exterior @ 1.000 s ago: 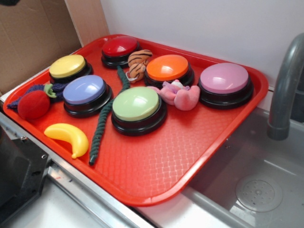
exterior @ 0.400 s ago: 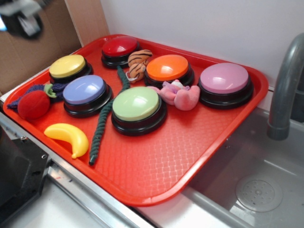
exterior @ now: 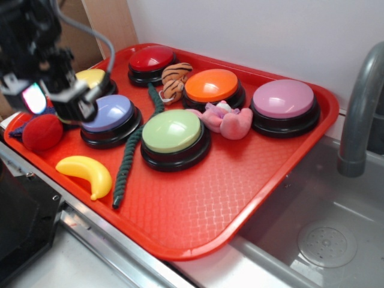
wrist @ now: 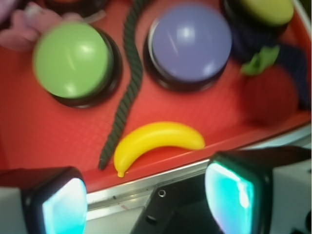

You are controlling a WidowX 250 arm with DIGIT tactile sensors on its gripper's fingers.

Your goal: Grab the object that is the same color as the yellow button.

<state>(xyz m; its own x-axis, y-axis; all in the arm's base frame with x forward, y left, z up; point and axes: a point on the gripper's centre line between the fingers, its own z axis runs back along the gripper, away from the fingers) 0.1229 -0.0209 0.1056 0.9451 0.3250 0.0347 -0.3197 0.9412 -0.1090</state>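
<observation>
Indoors | red tray (exterior: 252, 180) by steel sink (exterior: 324, 240) | banana (exterior: 86, 173) | pincer (wrist: 148, 200) apart

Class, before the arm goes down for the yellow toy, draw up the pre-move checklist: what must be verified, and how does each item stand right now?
1. Target picked: the banana matches the yellow button in colour. Ok.
2. End effector open: its two fingers stand wide apart in the wrist view, with nothing between them. Ok.
3. Alignment: the banana lies between the fingers but further up the wrist view, so the end effector is not yet over it. Not ok.
4. Clearance: the green rope lies just beside the banana's tip; contact cannot be judged. Cannot tell.
5. Banana free: flat on the red tray near its front rim, nothing on top. Ok.
</observation>
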